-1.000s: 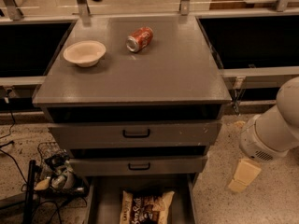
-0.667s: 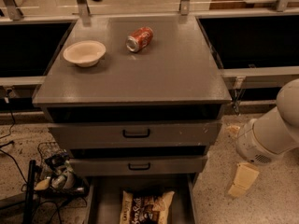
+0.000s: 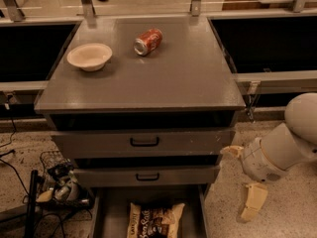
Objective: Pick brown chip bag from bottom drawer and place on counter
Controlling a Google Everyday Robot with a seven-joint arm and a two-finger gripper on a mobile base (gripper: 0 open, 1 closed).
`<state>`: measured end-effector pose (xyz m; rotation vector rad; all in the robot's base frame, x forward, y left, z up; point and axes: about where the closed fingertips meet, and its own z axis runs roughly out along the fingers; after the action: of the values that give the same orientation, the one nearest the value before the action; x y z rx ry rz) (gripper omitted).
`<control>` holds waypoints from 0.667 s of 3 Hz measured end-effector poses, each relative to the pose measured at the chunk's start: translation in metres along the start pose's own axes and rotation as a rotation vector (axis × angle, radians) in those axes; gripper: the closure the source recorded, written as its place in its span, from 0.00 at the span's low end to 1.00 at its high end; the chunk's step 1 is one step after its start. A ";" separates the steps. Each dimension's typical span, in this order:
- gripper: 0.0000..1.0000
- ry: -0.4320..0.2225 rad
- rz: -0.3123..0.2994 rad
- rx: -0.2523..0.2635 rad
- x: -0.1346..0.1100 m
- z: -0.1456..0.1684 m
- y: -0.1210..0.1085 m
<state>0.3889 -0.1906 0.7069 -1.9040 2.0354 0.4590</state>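
Observation:
The brown chip bag (image 3: 154,220) lies flat in the open bottom drawer (image 3: 111,212), at the bottom edge of the camera view, its lower part cut off. The counter (image 3: 173,78) is the grey top of the cabinet. My gripper (image 3: 234,183) hangs to the right of the drawers, beside the cabinet's lower right corner, above the floor. It is open and empty, with one tan finger (image 3: 231,151) pointing at the cabinet and the other finger (image 3: 252,202) hanging lower. It is to the right of the bag and apart from it.
A pale bowl (image 3: 89,56) and a red soda can (image 3: 148,41) on its side sit on the counter's back left. Two upper drawers with black handles (image 3: 144,142) are partly pulled out. Cables and a wire basket (image 3: 57,180) lie on the floor at left. Black recessed bays flank the cabinet.
My arm has moved left and slightly down, towards the cabinet's lower right corner. The bag, bowl and can have not moved.

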 end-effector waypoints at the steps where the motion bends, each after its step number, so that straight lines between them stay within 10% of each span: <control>1: 0.00 -0.005 -0.008 -0.007 0.000 0.002 0.001; 2: 0.00 -0.017 0.025 -0.025 0.013 0.029 0.003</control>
<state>0.3854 -0.1889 0.6751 -1.8843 2.0545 0.5073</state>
